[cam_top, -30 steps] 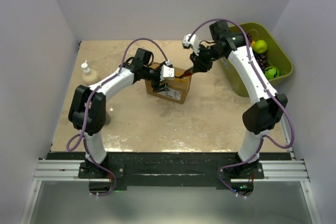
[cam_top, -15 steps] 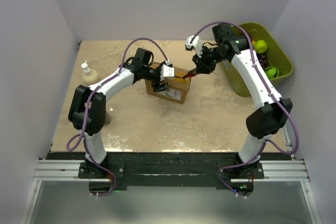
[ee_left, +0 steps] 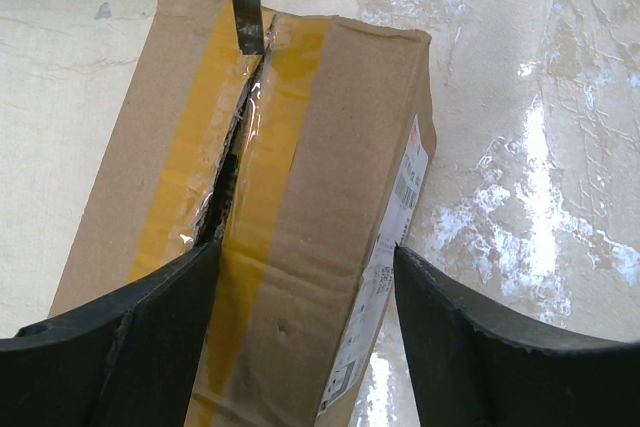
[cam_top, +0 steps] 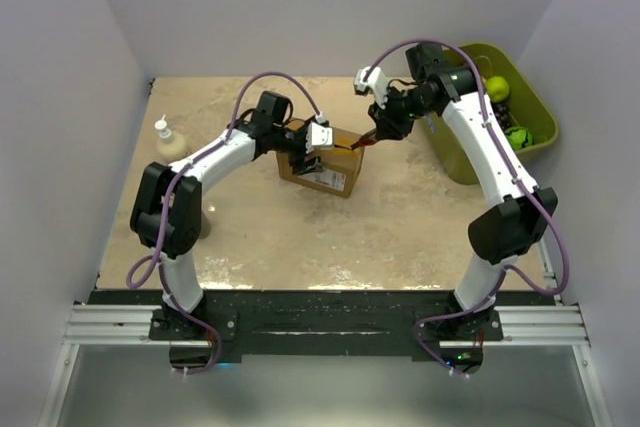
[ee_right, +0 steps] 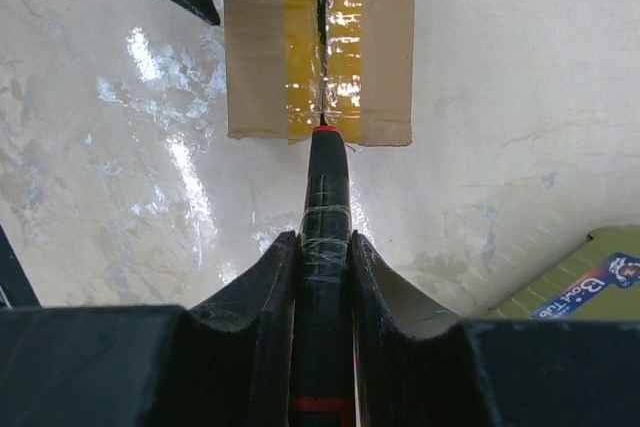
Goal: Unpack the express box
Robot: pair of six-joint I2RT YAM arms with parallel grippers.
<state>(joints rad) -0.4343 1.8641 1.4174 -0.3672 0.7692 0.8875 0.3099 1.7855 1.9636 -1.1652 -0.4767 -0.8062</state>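
The express box (cam_top: 325,162) lies mid-table, with yellow tape along its top seam (ee_left: 255,147) and a white label (ee_left: 400,217) on one side. The tape is slit along the seam. My left gripper (cam_top: 315,139) is open at the box's left end. One finger (ee_left: 150,327) is over the top flap and the other (ee_left: 470,347) is just off the label side. My right gripper (ee_right: 322,237) is shut on a black knife (ee_right: 325,177) with a red band. The knife's tip (ee_left: 243,2) sits in the seam at the box's right end (ee_right: 320,122).
A green bin (cam_top: 450,152) with a green apple (cam_top: 497,88) and other fruit stands at the right, close behind my right arm. A soap bottle (cam_top: 166,140) stands at the left. Grey walls close in three sides of the table.
My right wrist has drawn slightly up and to the right, and the knife has slid along the seam toward the box's right end. My left gripper and the box have stayed put.
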